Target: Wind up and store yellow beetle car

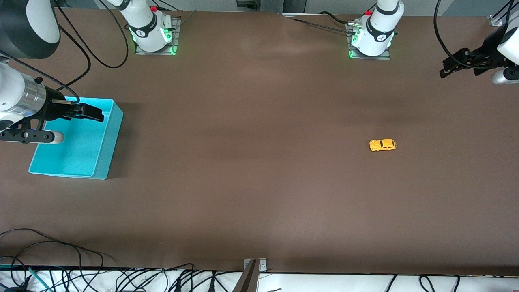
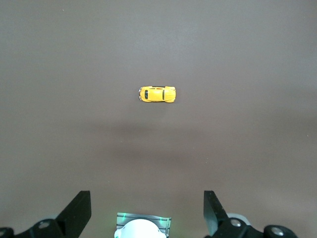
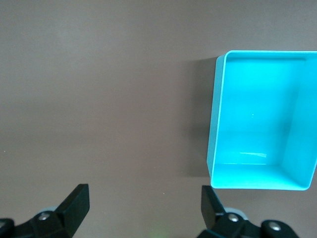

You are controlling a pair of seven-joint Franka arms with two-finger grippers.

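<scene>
Yellow beetle car (image 1: 382, 144) sits on its wheels on the brown table (image 1: 259, 182), toward left arm's end, nothing touching it. Left gripper (image 1: 456, 65) hangs up high w/ jaws wide, empty. Right gripper (image 1: 90, 112) waits over the teal bin (image 1: 106, 150) at the right arm's end, jaws wide, empty too.

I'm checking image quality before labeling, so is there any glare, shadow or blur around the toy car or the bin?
Front view: the toy car is sharp and evenly lit; the blue bin casts a dark shadow on the table. Left wrist view: a soft, blurred shadow band lies beside the car. Right wrist view: the bin floor shows a faint glossy reflection.
</scene>
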